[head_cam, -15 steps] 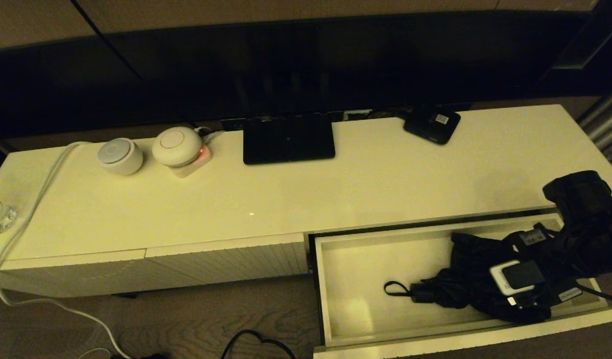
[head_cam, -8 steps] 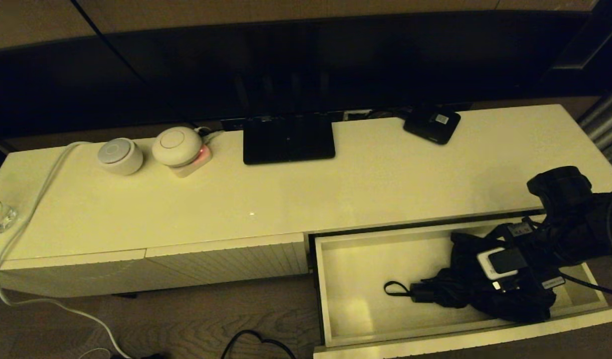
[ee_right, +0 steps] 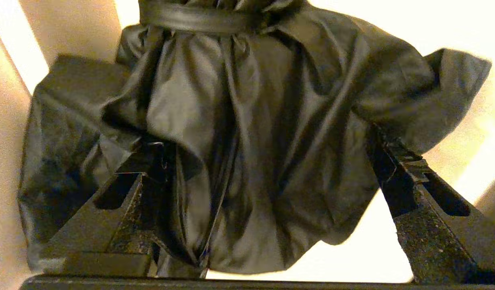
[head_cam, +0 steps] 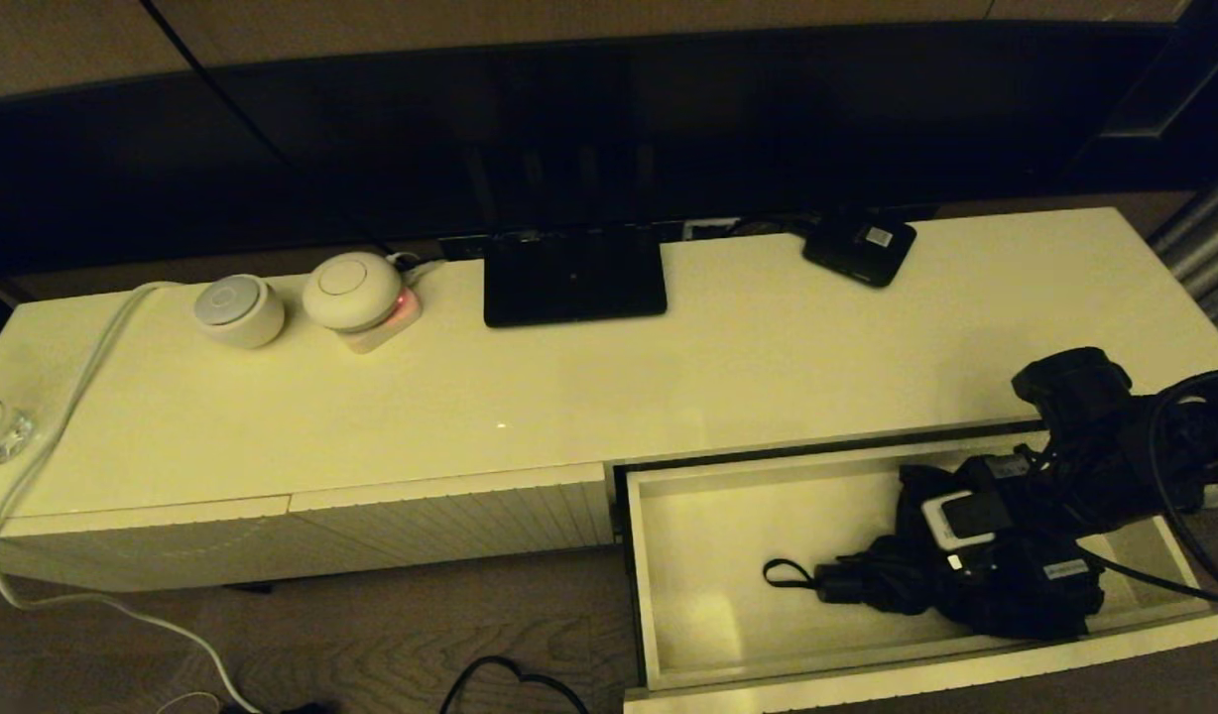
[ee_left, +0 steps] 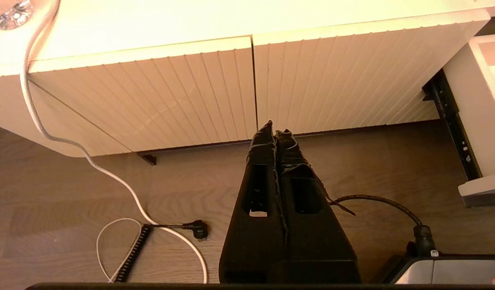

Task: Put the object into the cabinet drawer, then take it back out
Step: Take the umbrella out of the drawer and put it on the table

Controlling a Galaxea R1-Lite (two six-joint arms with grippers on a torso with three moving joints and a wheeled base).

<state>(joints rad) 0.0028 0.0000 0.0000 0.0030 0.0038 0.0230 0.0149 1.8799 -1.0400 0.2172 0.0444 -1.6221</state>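
The umbrella [head_cam: 926,580] lies inside the open cabinet drawer [head_cam: 669,555], toward its right end. The right end effector [ee_right: 263,185] straddles the bunched fabric, fingers spread wide to take it. The left end effector [ee_left: 276,133], pressed together, idles beside the drawer.

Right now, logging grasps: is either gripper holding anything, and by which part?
Nothing held: the right gripper is open astride the umbrella fabric; the left gripper is shut, empty.

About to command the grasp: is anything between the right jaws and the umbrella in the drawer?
Nothing visible. The right gripper is open, its jaws straddling the umbrella fabric inside the drawer.
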